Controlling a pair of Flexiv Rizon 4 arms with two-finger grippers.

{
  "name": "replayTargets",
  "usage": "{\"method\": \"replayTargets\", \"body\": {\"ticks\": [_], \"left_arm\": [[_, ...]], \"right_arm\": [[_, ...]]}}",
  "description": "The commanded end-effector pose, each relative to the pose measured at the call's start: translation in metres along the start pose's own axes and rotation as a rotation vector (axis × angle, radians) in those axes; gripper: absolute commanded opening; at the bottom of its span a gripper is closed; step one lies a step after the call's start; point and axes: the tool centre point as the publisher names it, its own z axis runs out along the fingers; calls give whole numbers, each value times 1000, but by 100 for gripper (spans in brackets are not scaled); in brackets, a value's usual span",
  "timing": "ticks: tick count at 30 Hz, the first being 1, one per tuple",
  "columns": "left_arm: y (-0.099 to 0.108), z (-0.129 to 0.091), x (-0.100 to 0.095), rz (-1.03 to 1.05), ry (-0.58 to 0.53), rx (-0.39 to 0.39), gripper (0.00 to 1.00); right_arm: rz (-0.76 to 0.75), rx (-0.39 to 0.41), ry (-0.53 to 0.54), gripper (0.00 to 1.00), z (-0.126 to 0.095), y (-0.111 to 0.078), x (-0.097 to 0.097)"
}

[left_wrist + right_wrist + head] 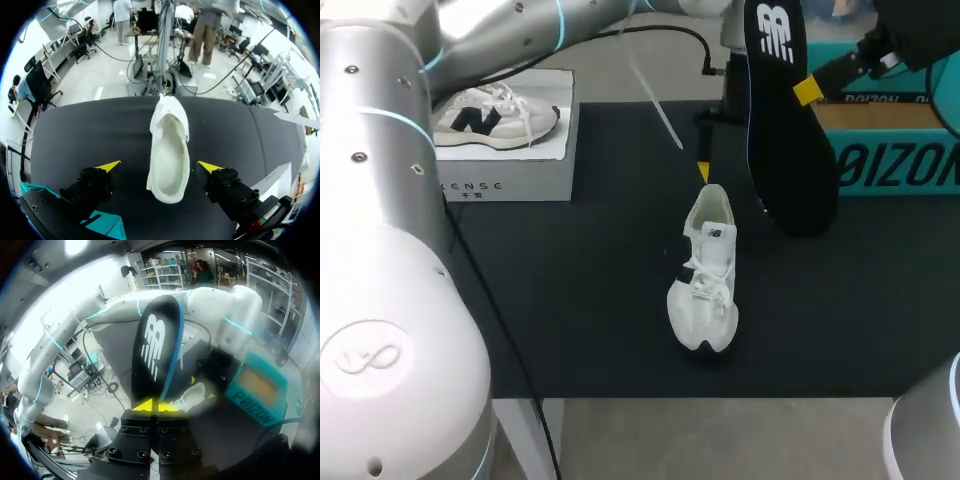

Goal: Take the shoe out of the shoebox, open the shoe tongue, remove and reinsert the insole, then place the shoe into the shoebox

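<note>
A white shoe (705,270) lies on the black mat (580,300), toe toward the front edge. In the left wrist view the shoe (170,150) has its heel end between the fingers of my left gripper (159,166), which stands open and touches neither side. In the head view one yellow fingertip (703,172) of this gripper shows just behind the heel. My right gripper (810,90) is shut on the edge of a black insole (780,120) and holds it upright above the mat, right of the shoe. The right wrist view shows the insole (155,350) rising from the shut gripper (152,405).
A white box (510,165) with a shoe lying on its lid stands at the back left of the mat. A teal shoebox (895,150) sits at the back right, behind the insole. The front and left of the mat hold nothing else.
</note>
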Motion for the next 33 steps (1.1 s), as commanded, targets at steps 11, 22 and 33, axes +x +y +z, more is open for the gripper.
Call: {"method": "replayTargets", "body": {"ticks": [11,22,33], "left_arm": [[-16,-14,84,128,-1259,-291,100],[-16,-14,84,128,-1259,-291,100],[-16,-14,84,128,-1259,-291,100]], "right_arm": [[1,5,0,0,1,2,-1],[1,5,0,0,1,2,-1],[1,5,0,0,1,2,-1]]}}
